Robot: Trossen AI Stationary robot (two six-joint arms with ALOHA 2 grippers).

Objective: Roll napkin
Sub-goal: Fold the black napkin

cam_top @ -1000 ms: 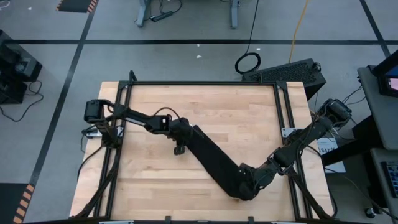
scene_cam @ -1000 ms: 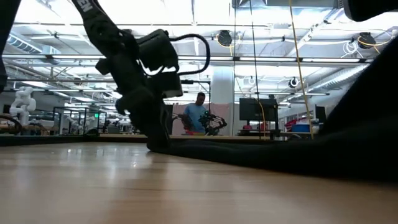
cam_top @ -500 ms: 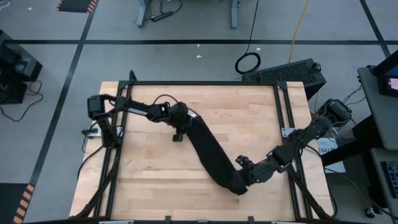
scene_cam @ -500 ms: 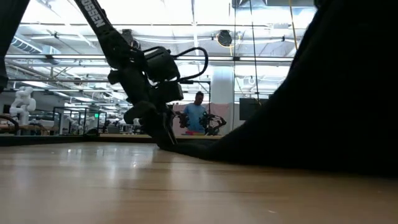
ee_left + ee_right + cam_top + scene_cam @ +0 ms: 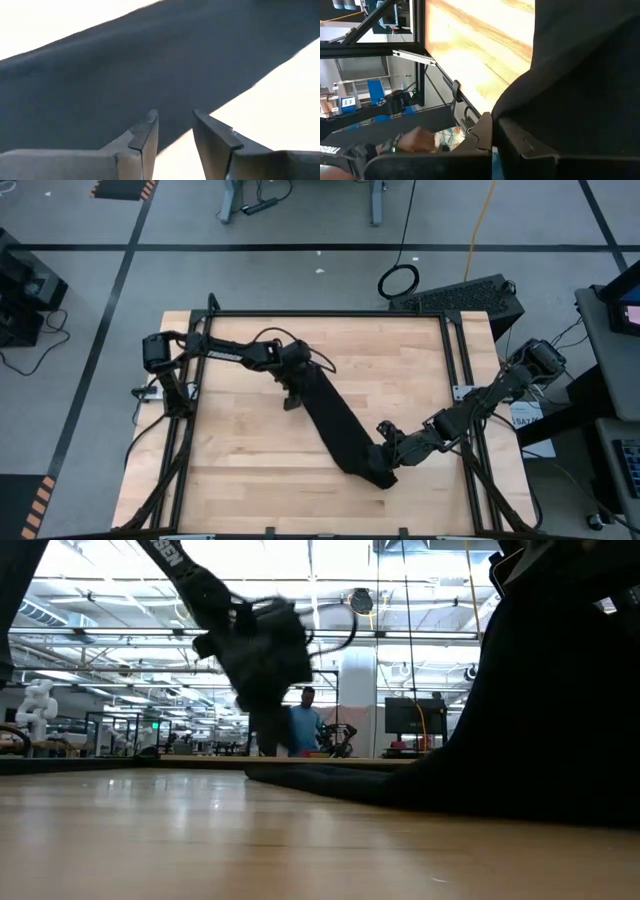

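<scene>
Across the tabletop [image 5: 240,470] the napkin [image 5: 335,425] stretches as a long band. Left claw [image 5: 293,393], fingers narrowly parted, meets its far end; right claw [image 5: 388,463] pinches the near end, tips hidden by cloth.

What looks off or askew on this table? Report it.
The black cloth napkin lies as a long diagonal band across the wooden table, not squared to its edges. The right gripper is shut on its near end, and the left gripper is at its far end.
</scene>
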